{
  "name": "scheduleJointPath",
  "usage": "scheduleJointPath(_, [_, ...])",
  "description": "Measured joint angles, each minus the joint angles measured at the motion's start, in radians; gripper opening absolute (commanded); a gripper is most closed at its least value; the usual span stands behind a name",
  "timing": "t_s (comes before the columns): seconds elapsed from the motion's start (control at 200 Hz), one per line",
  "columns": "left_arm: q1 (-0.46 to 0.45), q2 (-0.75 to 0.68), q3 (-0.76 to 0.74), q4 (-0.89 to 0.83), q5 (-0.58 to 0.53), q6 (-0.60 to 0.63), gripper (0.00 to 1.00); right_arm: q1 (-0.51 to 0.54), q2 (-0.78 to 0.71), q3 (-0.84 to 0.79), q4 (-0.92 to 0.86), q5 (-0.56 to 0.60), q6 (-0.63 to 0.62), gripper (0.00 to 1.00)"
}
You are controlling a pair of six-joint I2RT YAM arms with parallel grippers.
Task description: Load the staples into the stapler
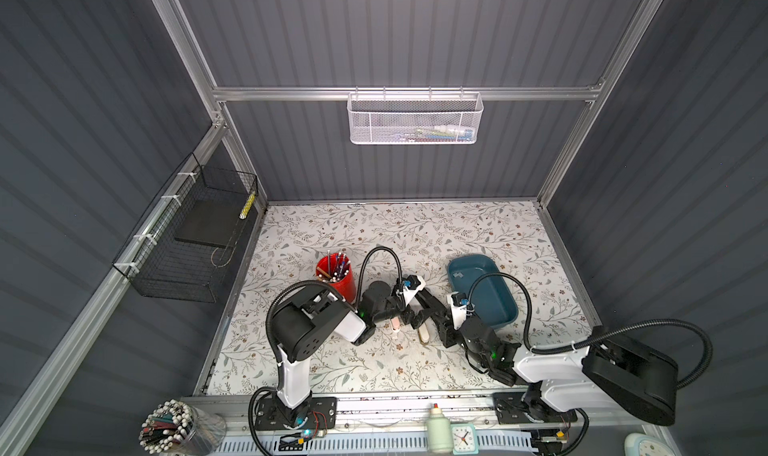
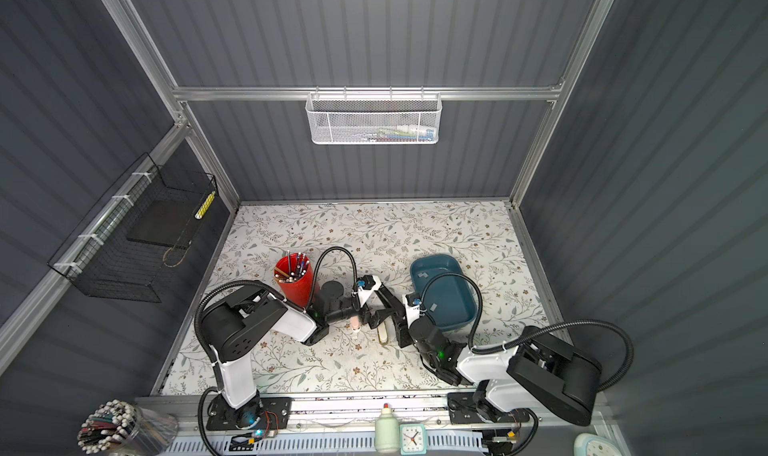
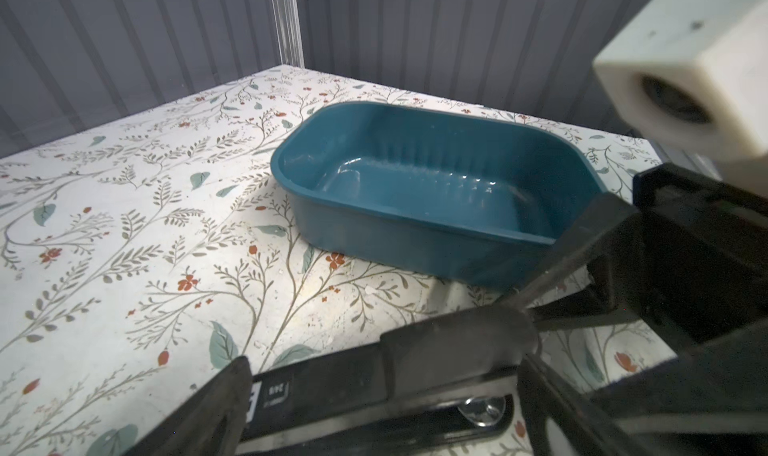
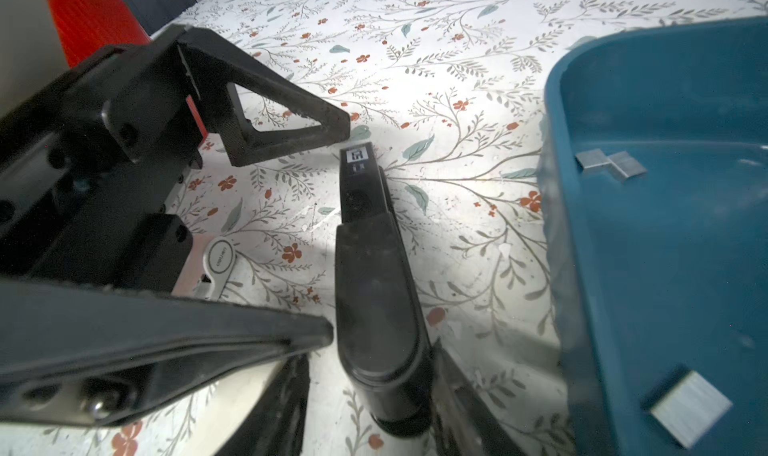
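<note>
One: Three strips of staples (image 4: 611, 165) that I can count, all lying flat on the floor of the blue tray (image 4: 557, 225). Two touch each other and the third lies well apart from them.

Two: And the stapler (image 4: 374, 288)?

One: Outside the tray, just beside it, above the flowered worktop (image 3: 124, 225) (black, with a small label at its narrow tip).

Two: What about the left claw (image 1: 422, 308)?

One: It sits on the side of the stapler away from the tray, fingers spread wide. The right wrist view shows one triangular finger near the stapler's tip but apart from it.

Two: The right claw (image 4: 382, 346)?

One: It straddles the stapler's rounded end, one finger on the side facing the tray and one on the side away from it. The fingertips stand very close to the black body, but I cannot tell whether they pinch it or leave a sliver of gap.

Two: Anything else nearby?

One: A red cup (image 1: 343, 285) full of pens, farther from the tray than either claw.
</note>
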Motion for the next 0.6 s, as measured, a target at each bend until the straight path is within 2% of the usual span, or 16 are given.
scheduleJointPath(0.11, [0.000,-0.029,-0.003,0.003,-0.021,-0.008,1.00,0.005,-0.092,0.000,-0.051,0.002,0.006,0.49])
scheduleJointPath(0.22, [-0.001,-0.048,-0.003,0.003,-0.054,-0.034,0.99,0.006,-0.188,0.003,-0.115,0.008,0.018,0.44])
scheduleJointPath(0.3, [-0.001,-0.052,-0.002,0.003,-0.072,-0.055,0.94,0.006,-0.225,0.018,-0.156,0.012,0.033,0.39])
scheduleJointPath(0.45, [-0.001,-0.051,0.013,-0.011,-0.112,-0.095,0.74,0.006,-0.186,0.079,-0.235,0.024,0.059,0.31])
scheduleJointPath(0.6, [-0.001,-0.035,0.035,-0.017,-0.150,-0.118,0.67,0.006,-0.063,0.158,-0.289,0.032,0.088,0.27])
